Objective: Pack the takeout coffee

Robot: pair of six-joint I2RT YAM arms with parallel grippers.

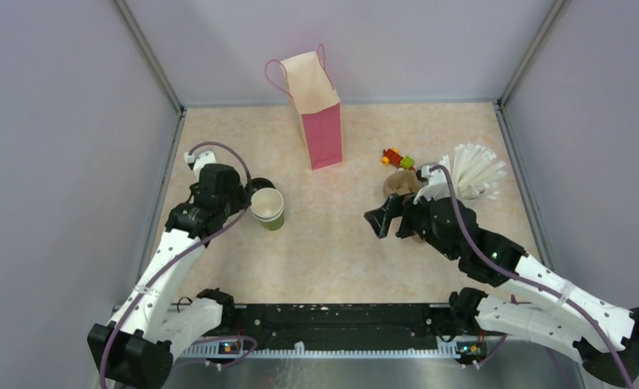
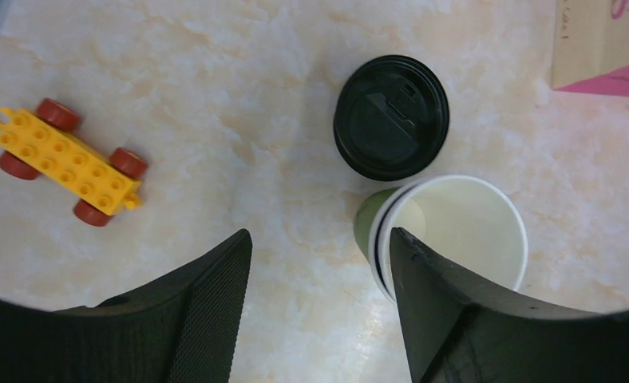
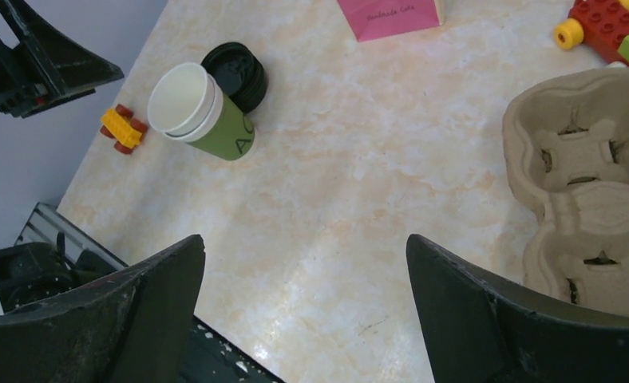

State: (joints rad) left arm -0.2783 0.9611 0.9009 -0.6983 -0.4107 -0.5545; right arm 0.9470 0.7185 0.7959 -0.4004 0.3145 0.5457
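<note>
While the right arm's fingers [image 3: 487, 319] hang wide open and empty over bare tabletop [image 3: 359, 199], well apart from the cups, the left arm's fingers [image 2: 207, 311] are much nearer. They too stand apart and grip nothing. The open green paper cups stand upright, mouth up, partly hidden by the finger on the bag's side rather than centred in the gap. A stack of black lids [image 2: 391, 116] sits just beside them, beyond the fingertips; only its top lid shows clearly. The left arm likely needs a sideways shift to straddle either stack. Counted: two nested green cups, one stack of black lids, one moulded-pulp carrier [image 3: 583, 183], one pink paper bag [image 1: 320, 121], one yellow toy car [image 2: 68, 163], one bundle of white straws [image 1: 474, 170].
</note>
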